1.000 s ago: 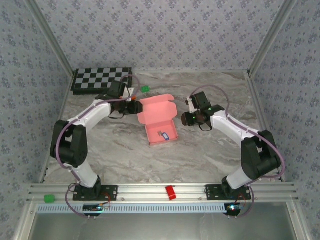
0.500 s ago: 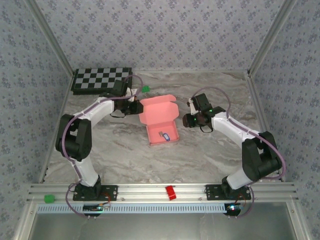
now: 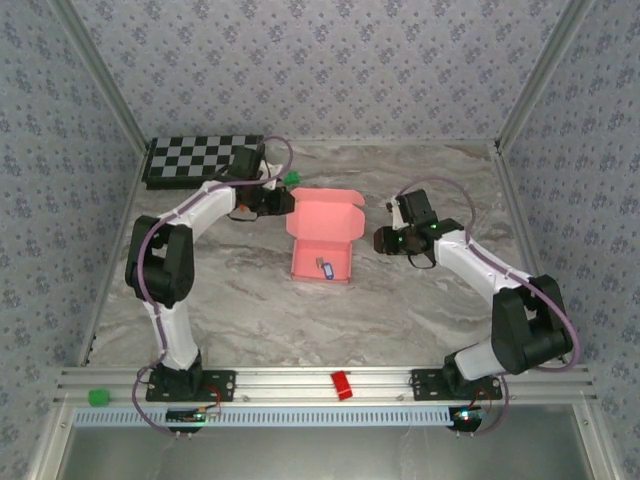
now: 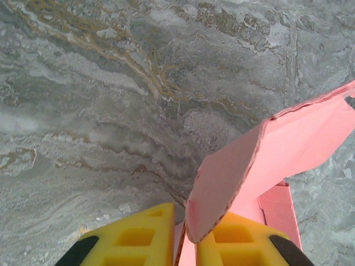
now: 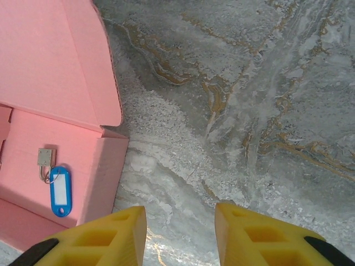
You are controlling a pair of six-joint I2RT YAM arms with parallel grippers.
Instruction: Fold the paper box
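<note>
A: Where's the box?
B: Box (image 3: 322, 238) sits mid-surface (image 3: 250, 290), between the 2 arms. Tray is formed, lid (image 3: 325, 212) open toward the far side. A blue key tag (image 3: 325, 268) lies in the tray.
A: Left tool?
B: Left tool (image 4: 186, 246) is opening around the left flap (image 4: 233, 183) at the lid's corner, card edge-on between the yellow fingers (image 4: 138, 244). The flap bends above the fingers.
A: Right tool?
B: Right tool (image 5: 180, 235) is spread and holds nothing, with bare surface between its fingers. It hovers just beside the tray's right wall.
A: Risks?
B: 3, as I judge it. 1: the thin card is loose between the left fingers, so swinging the lid over may twist or crease it off the score line. 2: the tray is unpinned, so a pull from the left could drag or tip it and spill the key tag. 3: if the right flap (image 5: 108, 94) isn't tucked in as the lid drops, it catches outside the wall and the lid won't seat. I can't tell the right tool's height.
</note>
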